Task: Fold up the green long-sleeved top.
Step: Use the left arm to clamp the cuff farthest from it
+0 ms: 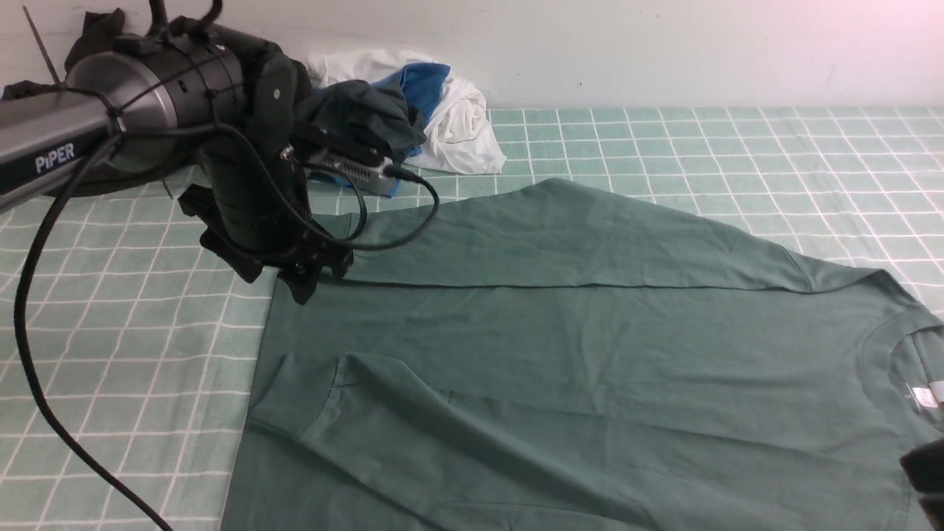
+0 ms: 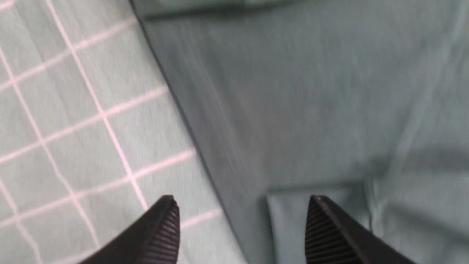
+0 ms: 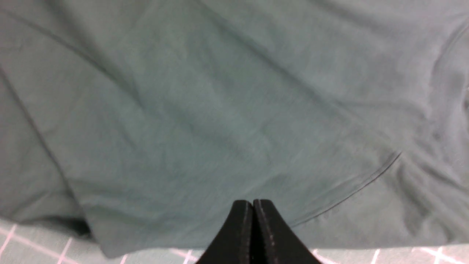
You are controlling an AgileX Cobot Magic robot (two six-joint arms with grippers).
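Note:
The green long-sleeved top [image 1: 560, 346] lies spread flat on the checked cloth, with its neck at the right and its hem at the left. Both sleeves lie folded over the body. My left gripper [image 1: 313, 276] hovers at the far hem corner. In the left wrist view it [image 2: 242, 203] stands open and holds nothing, with the top's edge [image 2: 293, 110] and a sleeve cuff below the gap. My right gripper [image 3: 253, 202] is shut and empty over the top [image 3: 220, 102]. Only a dark bit of it [image 1: 925, 472] shows at the front view's right edge, near the neck.
A pile of white, blue and dark grey-green cloth [image 1: 420, 110] lies at the back by the wall. A blackish garment [image 1: 99, 33] sits behind the left arm. The left arm's black cable [image 1: 29, 354] trails over the checked tablecloth [image 1: 133, 354].

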